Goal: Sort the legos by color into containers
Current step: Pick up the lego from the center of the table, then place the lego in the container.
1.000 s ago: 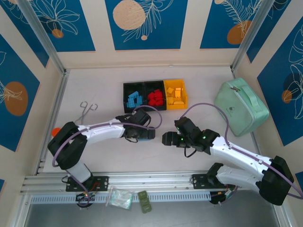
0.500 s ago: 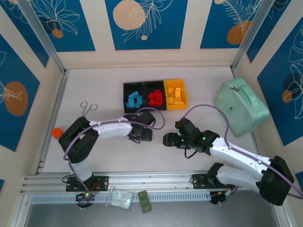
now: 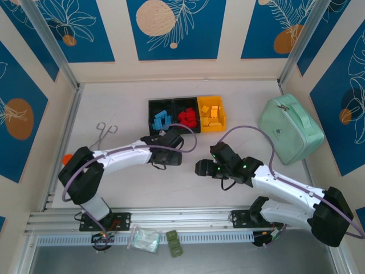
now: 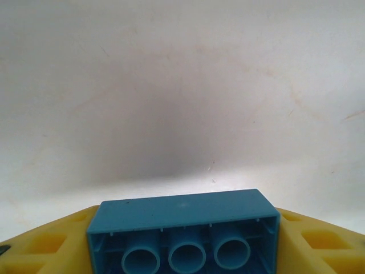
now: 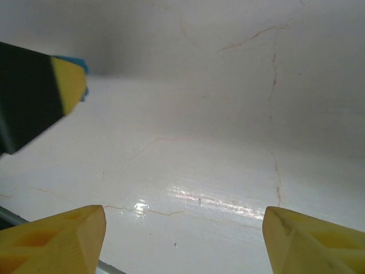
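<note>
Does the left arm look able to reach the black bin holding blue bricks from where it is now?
Probably yes. The left gripper, closed on a blue brick, sits close to the near side of that black bin in the top view, and nothing stands between them.

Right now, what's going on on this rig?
Lego colour sort, apparently near the end. The left gripper has a light blue lego clamped in its jaws, close to the containers. Blue legos sit in the left black bin, red legos in the middle black bin, and yellow-orange legos in the yellow bin. The right gripper is open and empty over the table.
</note>
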Robot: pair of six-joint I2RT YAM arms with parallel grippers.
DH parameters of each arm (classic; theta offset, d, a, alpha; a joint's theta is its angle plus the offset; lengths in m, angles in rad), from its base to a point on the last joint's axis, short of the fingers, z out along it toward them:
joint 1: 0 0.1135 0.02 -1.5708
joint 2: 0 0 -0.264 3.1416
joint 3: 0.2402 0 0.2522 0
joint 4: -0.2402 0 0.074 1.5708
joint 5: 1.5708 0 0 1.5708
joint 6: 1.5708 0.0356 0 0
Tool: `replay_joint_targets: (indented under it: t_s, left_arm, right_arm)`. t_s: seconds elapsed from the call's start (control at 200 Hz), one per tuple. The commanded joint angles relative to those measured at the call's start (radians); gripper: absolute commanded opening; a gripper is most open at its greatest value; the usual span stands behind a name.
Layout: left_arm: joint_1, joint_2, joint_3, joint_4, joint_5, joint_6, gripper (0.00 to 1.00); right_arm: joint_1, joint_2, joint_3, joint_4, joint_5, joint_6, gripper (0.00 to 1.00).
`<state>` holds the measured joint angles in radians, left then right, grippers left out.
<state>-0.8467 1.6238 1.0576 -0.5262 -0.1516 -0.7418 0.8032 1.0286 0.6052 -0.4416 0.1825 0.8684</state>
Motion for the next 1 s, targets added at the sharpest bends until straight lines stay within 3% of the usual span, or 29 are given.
replay_joint_targets:
  t_s: [0.0,0.37,0.63,0.995]
  left_arm:
    - [0.038,-0.043,0.037,-0.058,-0.026,0.047,0.6]
    - [0.188,-0.02,0.186,-0.114,0.001,0.164,0.59]
    - [0.275,0.15,0.422,-0.187,0.023,0.253,0.6]
    - [0.348,0.425,0.731,-0.23,-0.031,0.276,0.6]
  right_arm:
    - [-0.002,0.028,0.021,0.04,-0.027,-0.019,0.73]
    - [-0.002,0.118,0.097,0.086,-0.044,-0.06,0.72]
    - [-0.001,0.134,0.131,0.08,-0.042,-0.066,0.72]
    - [0.007,0.117,0.125,0.048,-0.025,-0.053,0.72]
